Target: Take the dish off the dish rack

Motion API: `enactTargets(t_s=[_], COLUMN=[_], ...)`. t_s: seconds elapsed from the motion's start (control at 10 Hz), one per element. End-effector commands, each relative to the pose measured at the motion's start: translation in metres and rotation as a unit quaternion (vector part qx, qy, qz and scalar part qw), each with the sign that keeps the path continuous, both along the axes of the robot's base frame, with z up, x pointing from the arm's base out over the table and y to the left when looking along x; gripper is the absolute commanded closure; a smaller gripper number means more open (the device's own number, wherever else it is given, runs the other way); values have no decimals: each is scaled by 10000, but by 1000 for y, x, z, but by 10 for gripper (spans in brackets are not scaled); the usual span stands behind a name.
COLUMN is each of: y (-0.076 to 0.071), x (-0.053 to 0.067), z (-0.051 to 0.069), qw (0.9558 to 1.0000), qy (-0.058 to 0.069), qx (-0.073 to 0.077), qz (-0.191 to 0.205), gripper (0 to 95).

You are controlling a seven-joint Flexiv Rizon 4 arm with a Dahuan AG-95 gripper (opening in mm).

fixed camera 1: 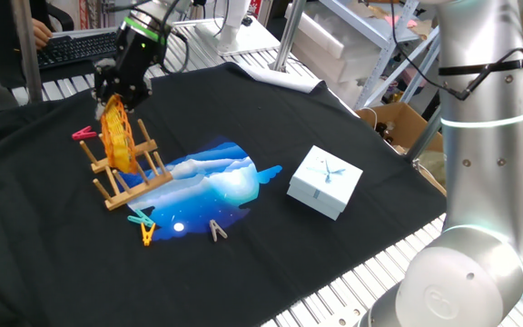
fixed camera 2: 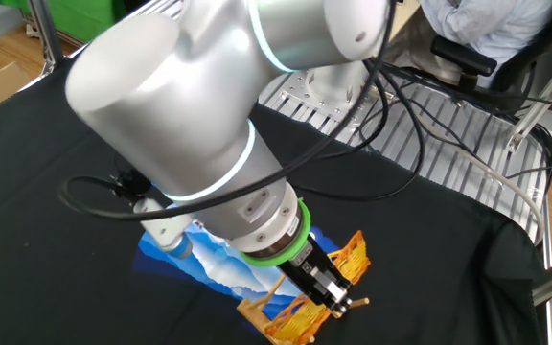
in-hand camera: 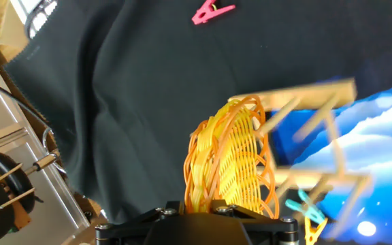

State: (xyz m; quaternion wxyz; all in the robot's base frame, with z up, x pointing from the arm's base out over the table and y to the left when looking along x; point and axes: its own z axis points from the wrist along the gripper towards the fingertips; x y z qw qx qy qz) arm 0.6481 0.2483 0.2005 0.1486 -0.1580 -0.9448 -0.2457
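Observation:
The yellow-orange mesh dish [fixed camera 1: 117,138] stands on edge among the upright pegs of the light-wood dish rack [fixed camera 1: 133,177] at the left of the black cloth. My gripper [fixed camera 1: 114,100] comes down from above and is shut on the dish's top rim. In the hand view the dish [in-hand camera: 231,158] fills the centre, its rim pinched between the black fingers at the bottom edge, with the rack [in-hand camera: 313,102] blurred to its right. In the other fixed view my arm hides most of the scene; part of the dish [fixed camera 2: 351,257] and the rack [fixed camera 2: 255,310] show beneath it.
A blue-and-white mat [fixed camera 1: 218,178] lies right of the rack, with a white gift box [fixed camera 1: 325,182] beyond it. Clothes pegs lie around: pink [fixed camera 1: 84,133], teal and yellow [fixed camera 1: 142,227], beige [fixed camera 1: 217,231]. A cardboard box [fixed camera 1: 398,123] sits off the table's right side.

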Motion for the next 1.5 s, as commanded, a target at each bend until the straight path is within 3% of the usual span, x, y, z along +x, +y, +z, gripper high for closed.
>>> enactTargets(t_s=[0.1,0.4,0.8,0.9,1.0,1.2,1.5], y=[0,-4,-19,-25,-29,-40,-58], x=[3,7,6,5,5,5,9], z=[4,13,33,39,42,44,42], qw=[10000,9996,9932,9858,9810,9736,9667], qy=[-5,-49,-294,-418,-483,-616,-803], qx=[-37,-224,-930,-1323,-1512,-1713,-1829], qz=[37,160,632,950,1118,1376,1600], gripper=[950,950,950,950,950,950,950])
